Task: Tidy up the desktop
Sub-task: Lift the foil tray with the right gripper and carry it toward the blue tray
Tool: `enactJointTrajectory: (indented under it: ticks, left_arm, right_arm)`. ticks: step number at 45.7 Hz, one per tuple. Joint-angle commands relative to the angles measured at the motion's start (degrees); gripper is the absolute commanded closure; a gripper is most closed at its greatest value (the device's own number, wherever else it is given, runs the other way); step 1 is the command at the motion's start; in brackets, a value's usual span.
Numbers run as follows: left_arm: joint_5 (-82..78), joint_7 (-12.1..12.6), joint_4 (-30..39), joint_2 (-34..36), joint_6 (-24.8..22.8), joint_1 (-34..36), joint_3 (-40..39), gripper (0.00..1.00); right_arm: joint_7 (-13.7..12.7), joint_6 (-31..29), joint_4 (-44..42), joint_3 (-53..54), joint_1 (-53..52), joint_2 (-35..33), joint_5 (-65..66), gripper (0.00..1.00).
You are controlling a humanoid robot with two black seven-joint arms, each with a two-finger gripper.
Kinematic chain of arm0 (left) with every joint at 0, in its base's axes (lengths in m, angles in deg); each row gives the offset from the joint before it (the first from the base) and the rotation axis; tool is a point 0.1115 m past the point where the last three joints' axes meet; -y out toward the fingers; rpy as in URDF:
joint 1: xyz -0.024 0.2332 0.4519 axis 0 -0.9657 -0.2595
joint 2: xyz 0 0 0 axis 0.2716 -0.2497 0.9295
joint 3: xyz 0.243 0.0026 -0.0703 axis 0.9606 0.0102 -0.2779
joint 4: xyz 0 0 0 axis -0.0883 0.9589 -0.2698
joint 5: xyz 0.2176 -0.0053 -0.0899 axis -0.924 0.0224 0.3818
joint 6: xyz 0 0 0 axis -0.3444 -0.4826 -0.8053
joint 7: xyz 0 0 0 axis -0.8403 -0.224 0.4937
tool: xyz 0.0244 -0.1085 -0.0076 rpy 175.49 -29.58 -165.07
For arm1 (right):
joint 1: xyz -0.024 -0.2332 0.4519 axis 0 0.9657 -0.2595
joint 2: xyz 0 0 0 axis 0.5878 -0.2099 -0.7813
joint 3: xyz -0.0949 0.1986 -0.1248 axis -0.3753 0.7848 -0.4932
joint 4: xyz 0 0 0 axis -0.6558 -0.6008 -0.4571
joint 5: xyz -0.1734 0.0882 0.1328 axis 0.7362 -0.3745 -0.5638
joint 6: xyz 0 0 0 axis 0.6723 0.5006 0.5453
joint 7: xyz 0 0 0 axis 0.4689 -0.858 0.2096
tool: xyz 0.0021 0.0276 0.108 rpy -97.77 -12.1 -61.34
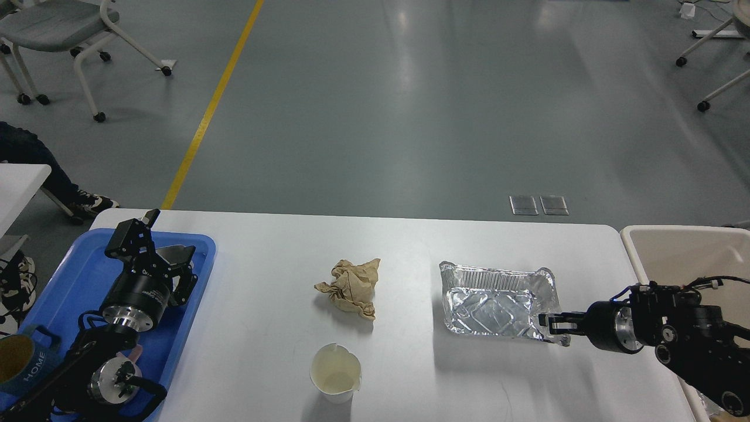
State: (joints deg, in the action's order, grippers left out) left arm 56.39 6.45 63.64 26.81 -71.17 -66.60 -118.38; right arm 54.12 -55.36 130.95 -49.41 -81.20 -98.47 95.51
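Our two arms are mostly black. On our left arm a cylindrical black segment carries small white lettering above a polished silver ring, with a second silver disc lower down and black cables looping beside it. Our right arm shows a matching silver ring behind slim black fingers, with thin blue and black wires on top.

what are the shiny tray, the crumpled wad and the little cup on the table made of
The shiny tray looks like thin aluminium foil: mirror-bright, ribbed walls, a wrinkled rim.

The crumpled wad looks like brown paper, matte, with sharp creases; perhaps a napkin or a bag.

The little cup seems to be paper or thin plastic, off-white and dull, with a bent rim; the view leaves it open.
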Motion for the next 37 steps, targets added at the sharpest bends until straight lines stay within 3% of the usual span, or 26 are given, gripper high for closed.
enactJointTrajectory:
  ticks: [1, 24, 37]
  left_arm:
    - [0.0, 0.2, 0.0, -0.1, 0.0, 0.0, 0.0, 0.04]
    - [0.0, 0.4, 0.0, -0.4, 0.1, 0.3, 0.2, 0.04]
    - [0.0, 0.4, 0.1, -0.2, 0.0, 0.4, 0.9, 0.04]
  right_arm:
    - [0.6, -1.0, 2.8, 0.1, -0.8, -3.9, -1.4, 1.00]
    - [1.3, -2.8, 17.9, 0.5, -1.5, -25.9, -9.6, 1.00]
    - [2.2, -3.9, 21.6, 1.0, -2.9, -34.0, -13.3, 1.00]
